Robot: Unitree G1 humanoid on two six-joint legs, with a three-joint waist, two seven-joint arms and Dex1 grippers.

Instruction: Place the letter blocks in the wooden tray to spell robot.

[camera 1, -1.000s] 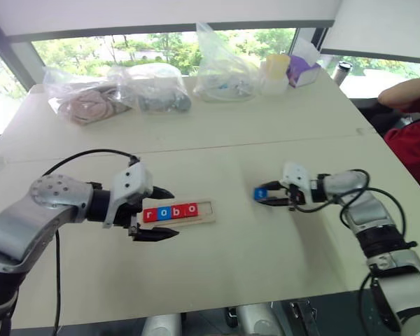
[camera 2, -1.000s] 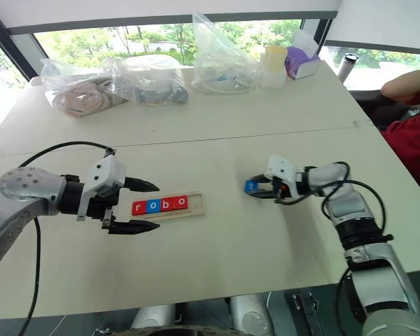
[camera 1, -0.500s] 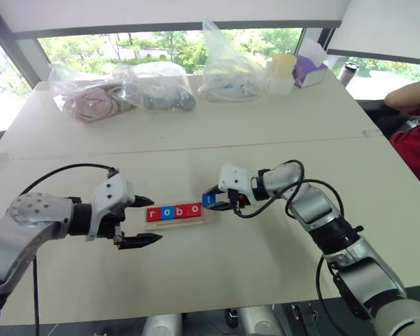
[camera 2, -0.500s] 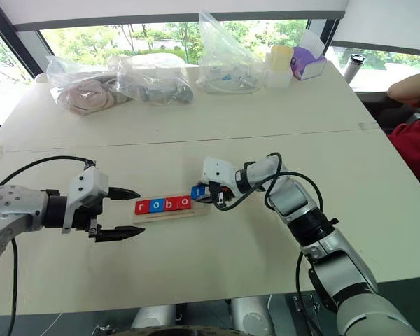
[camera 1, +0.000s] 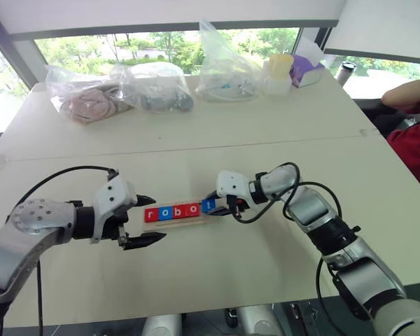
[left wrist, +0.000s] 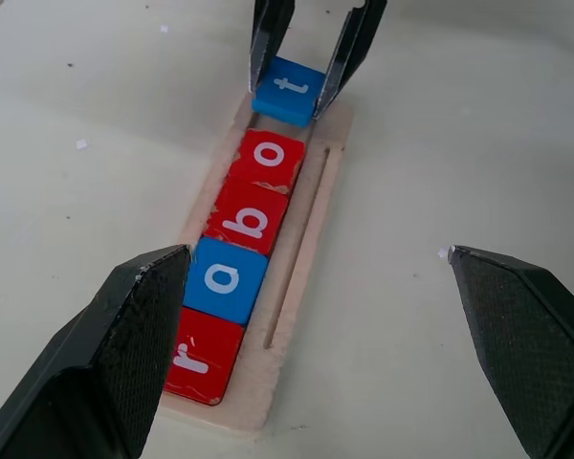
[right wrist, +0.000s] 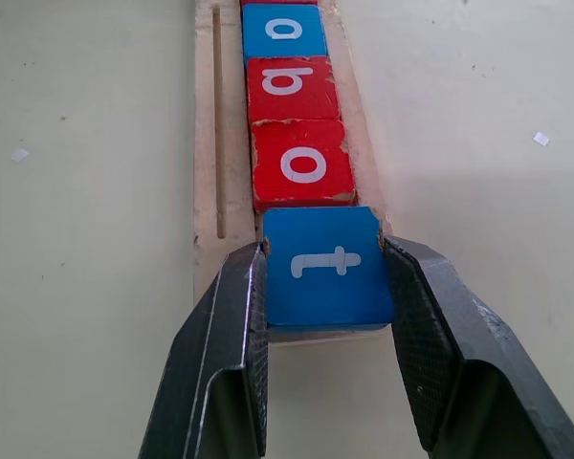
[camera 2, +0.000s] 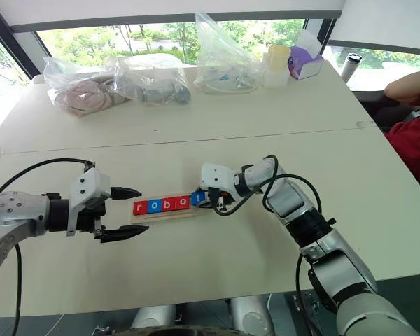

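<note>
The right gripper is clamped on the blue "t" block, held at the right end of the wooden tray, hiding that end. The wrist views show r, o, b, o lined up in it. The left gripper stands wide apart, empty, beside the tray's left end.

The wooden tray is pale, matt wood with visible grain. The letter blocks carry red and blue paint with a slight sheen, chipped at the edges. The right gripper has black fingers with finely textured pads. The bench is smooth, matt cream. Clear, glossy plastic bags lie crinkled.
</note>
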